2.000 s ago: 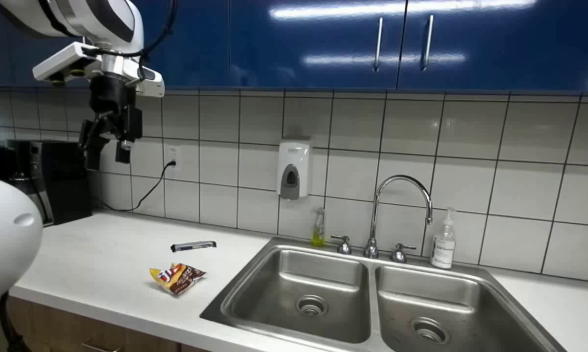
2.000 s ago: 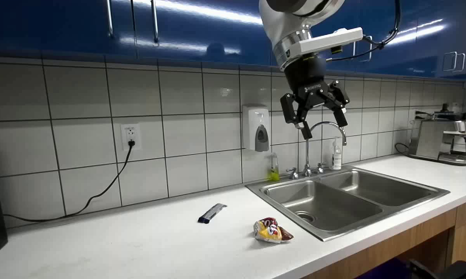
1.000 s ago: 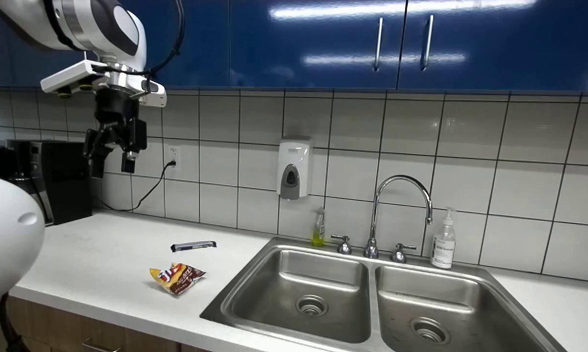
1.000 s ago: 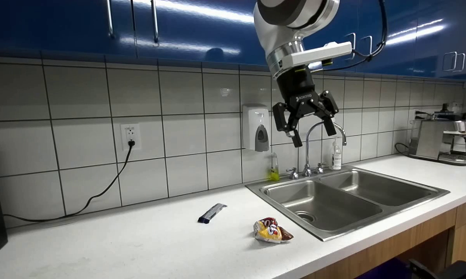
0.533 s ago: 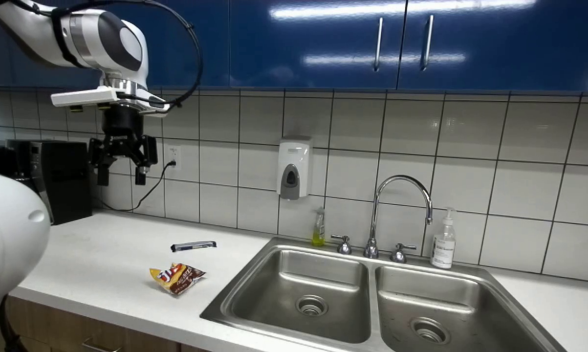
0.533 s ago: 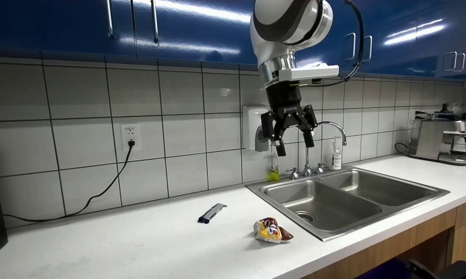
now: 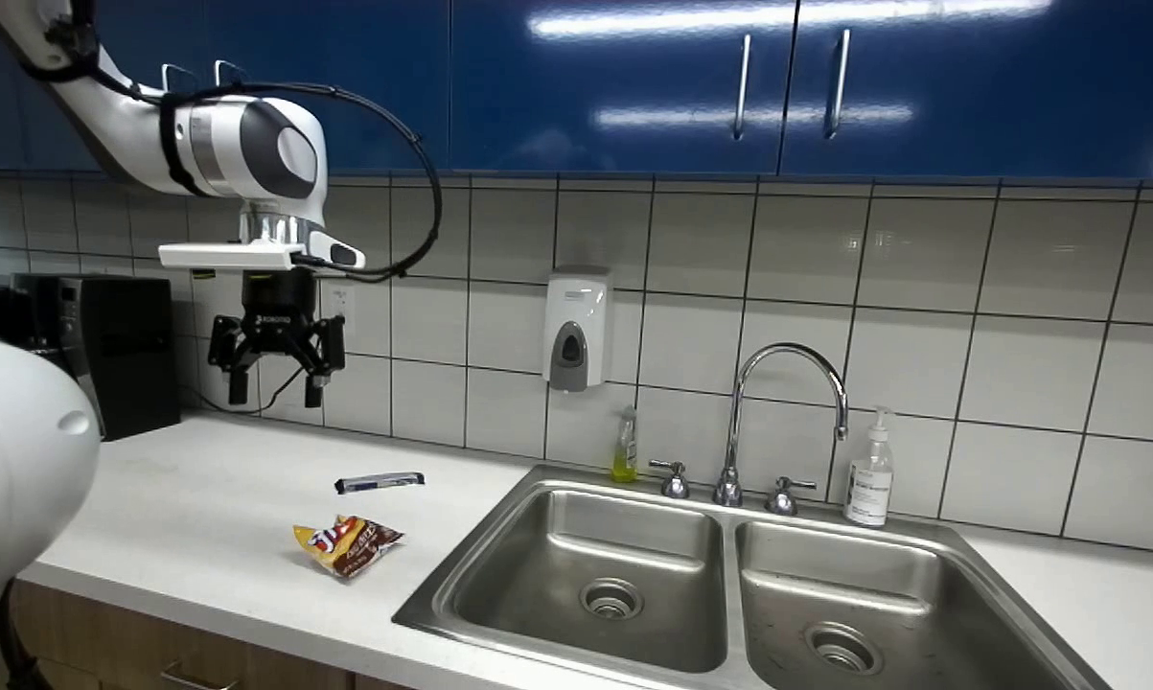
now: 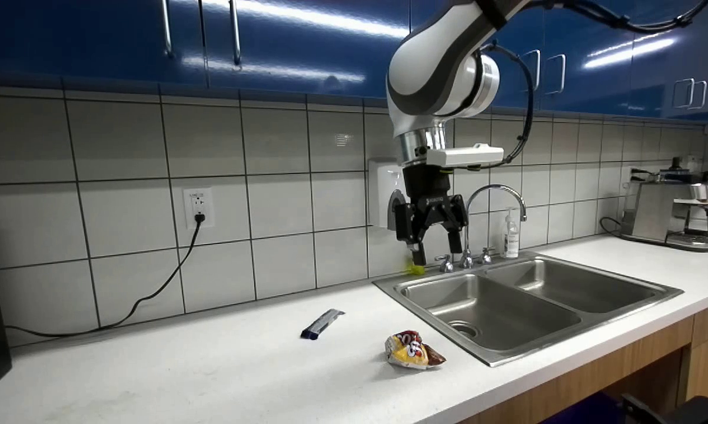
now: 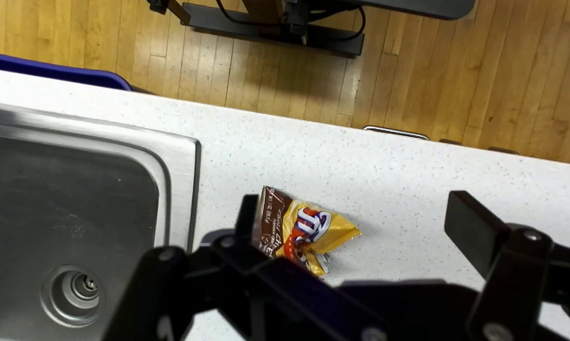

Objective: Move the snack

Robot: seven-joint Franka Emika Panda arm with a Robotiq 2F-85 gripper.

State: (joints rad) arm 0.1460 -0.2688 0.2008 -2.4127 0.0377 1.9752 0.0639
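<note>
Hand [image 7: 276, 393]: two black fingers [image 9: 476, 232] spread wide, air between them, hanging over the speckled white table [image 8: 212, 377].

One snack packet [image 9: 306, 229], a crinkled yellow-and-brown foil pouch with red, white and blue lettering, lies on the table near the corner of the stainless steel sink [image 9: 180, 180]. In the wrist view a finger overlaps its edge; both exterior views show hand and packet well apart.

One thin flat dark-and-silver stick [image 7: 380, 482] on the table, nearer the white-tiled wall [image 7: 509, 326] than the packet; in both exterior views.

One sink, two basins. An exterior view gets both round drains [image 7: 611, 599]; wrist view gets one basin, one drain.

Wall side of sink: one curved chrome faucet [image 7: 733, 431], two chrome lever handles [image 7: 674, 482], one clear spray bottle [image 7: 624, 465] with yellow-green liquid, one clear pump bottle [image 7: 869, 489] with a white label.

The wall carries one white-and-grey plastic dispenser [image 7: 576, 307] and a white power outlet [image 8: 198, 200], whose black plug shows in an exterior view; glossy blue cabinets [image 7: 614, 77] above.

Past the sink, one metal coffee machine [image 8: 654, 212], seen only in an exterior view. Plank floor [image 9: 526, 71]: wrist view only.
</note>
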